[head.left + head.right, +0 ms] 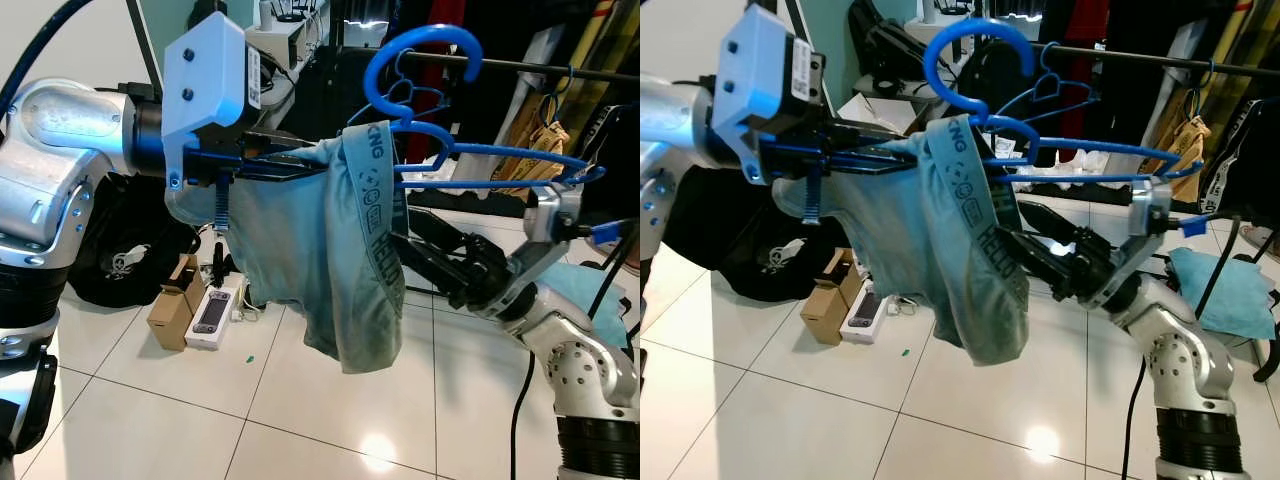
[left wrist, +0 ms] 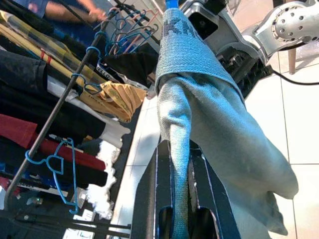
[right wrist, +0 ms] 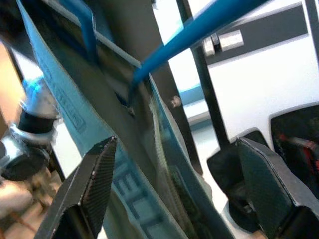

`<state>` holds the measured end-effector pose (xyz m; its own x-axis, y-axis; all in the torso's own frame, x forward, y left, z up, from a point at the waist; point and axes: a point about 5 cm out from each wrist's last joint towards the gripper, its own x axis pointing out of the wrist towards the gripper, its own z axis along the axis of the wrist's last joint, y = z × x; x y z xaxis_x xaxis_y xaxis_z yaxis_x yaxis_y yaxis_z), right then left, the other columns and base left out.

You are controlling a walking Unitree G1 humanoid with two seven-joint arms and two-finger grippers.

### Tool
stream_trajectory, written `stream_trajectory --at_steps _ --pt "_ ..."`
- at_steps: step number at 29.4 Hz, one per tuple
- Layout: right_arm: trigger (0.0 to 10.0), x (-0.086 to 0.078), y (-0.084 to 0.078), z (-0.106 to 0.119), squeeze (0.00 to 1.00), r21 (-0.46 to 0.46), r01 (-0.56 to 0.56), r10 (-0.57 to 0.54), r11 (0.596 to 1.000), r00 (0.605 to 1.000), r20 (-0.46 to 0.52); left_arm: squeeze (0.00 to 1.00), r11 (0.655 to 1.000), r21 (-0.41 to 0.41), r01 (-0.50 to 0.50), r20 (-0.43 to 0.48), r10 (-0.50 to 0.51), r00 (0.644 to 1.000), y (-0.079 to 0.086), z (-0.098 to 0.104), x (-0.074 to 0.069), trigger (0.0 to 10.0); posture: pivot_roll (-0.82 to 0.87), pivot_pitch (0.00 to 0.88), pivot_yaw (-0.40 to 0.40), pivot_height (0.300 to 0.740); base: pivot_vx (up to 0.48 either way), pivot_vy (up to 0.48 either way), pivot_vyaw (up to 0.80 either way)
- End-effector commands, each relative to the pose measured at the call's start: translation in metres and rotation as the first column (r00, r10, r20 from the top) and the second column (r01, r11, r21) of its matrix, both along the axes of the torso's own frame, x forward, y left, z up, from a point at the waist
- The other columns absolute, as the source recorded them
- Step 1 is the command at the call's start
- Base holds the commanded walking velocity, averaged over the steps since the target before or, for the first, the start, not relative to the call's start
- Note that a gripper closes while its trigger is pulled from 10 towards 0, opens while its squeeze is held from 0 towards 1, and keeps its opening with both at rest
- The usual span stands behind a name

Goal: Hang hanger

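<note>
A blue plastic hanger carries a pale blue-green garment with a printed waistband, draped over its left arm. My left gripper is shut on the bunched fabric at the hanger's left end and holds it up in the air. In the left wrist view the cloth runs between the two black fingers. The hanger's hook sits close to the left end of the dark clothes rail. My right gripper reaches in below the hanger, at the right of the hanging garment, and is open with its fingers wide apart around the waistband.
Dark clothes and other blue hangers hang on the rail. On the tiled floor lie a cardboard box, a white device, a black bag and a light blue cloth. A person's arm shows beyond the rail.
</note>
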<state>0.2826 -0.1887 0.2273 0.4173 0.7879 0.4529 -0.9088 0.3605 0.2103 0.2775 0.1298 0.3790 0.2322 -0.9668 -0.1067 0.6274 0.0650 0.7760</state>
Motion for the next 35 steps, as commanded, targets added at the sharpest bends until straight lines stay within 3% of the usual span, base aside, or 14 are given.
stream_trajectory --at_steps 1,7,11,13,17,25,31,34,35 --pt "10.0 -0.002 -0.005 0.003 0.0 0.053 -0.019 0.019 0.998 1.0 0.004 0.0 0.999 -0.004 0.04 0.012 -0.04 0.999 -0.003 0.004 -0.005 10.0 0.0 0.03 0.033 0.74 0.0 0.0 0.0" --pt "10.0 -0.002 -0.007 0.0 0.0 0.071 -0.004 0.004 0.997 1.0 -0.011 0.0 0.999 -0.008 0.041 0.008 -0.041 0.999 -0.003 0.004 -0.006 10.0 0.0 0.029 0.032 0.74 0.0 0.0 0.0" --pt "10.0 0.005 0.001 -0.009 0.0 -0.02 0.029 -0.03 0.999 0.998 -0.055 0.0 0.999 -0.01 0.048 0.009 -0.048 0.999 -0.004 0.005 -0.007 10.0 0.0 0.028 0.031 0.74 0.0 0.0 0.0" --pt "10.0 0.009 0.009 -0.02 0.0 -0.143 0.042 -0.055 0.989 0.995 -0.088 0.0 0.998 -0.016 0.053 0.012 -0.053 0.999 -0.004 0.005 -0.007 10.0 0.0 0.028 0.032 0.74 0.0 0.0 0.0" --pt "10.0 0.013 0.012 -0.032 0.0 -0.241 0.054 -0.088 0.969 0.987 -0.132 0.0 0.998 -0.027 0.059 0.014 -0.059 0.998 -0.005 0.007 -0.008 10.0 0.0 0.029 0.031 0.74 0.0 0.0 0.0" --pt "10.0 0.02 0.008 -0.052 0.0 -0.375 0.097 -0.183 0.922 0.962 -0.201 0.0 0.997 -0.042 0.066 0.022 -0.065 0.998 -0.006 0.01 -0.01 10.0 0.0 0.03 0.031 0.74 0.0 0.0 0.0" --pt "10.0 0.016 0.006 -0.064 0.0 -0.445 0.063 -0.189 0.893 0.951 -0.246 0.0 0.997 -0.044 0.057 0.026 -0.056 0.998 -0.005 0.011 -0.009 10.0 0.0 0.031 0.03 0.74 0.0 0.0 0.0" --pt "10.0 0.01 -0.005 -0.09 0.0 -0.55 0.021 -0.253 0.835 0.902 -0.351 0.0 0.999 -0.045 0.03 0.034 -0.028 0.999 -0.001 0.011 -0.006 10.0 0.0 0.035 0.03 0.74 0.0 0.0 0.0" --pt "10.0 0.01 -0.005 -0.09 0.0 -0.55 0.021 -0.253 0.835 0.902 -0.351 0.0 0.999 -0.045 0.03 0.034 -0.028 0.999 -0.001 0.011 -0.006 10.0 0.0 0.035 0.03 0.74 0.0 0.0 0.0"
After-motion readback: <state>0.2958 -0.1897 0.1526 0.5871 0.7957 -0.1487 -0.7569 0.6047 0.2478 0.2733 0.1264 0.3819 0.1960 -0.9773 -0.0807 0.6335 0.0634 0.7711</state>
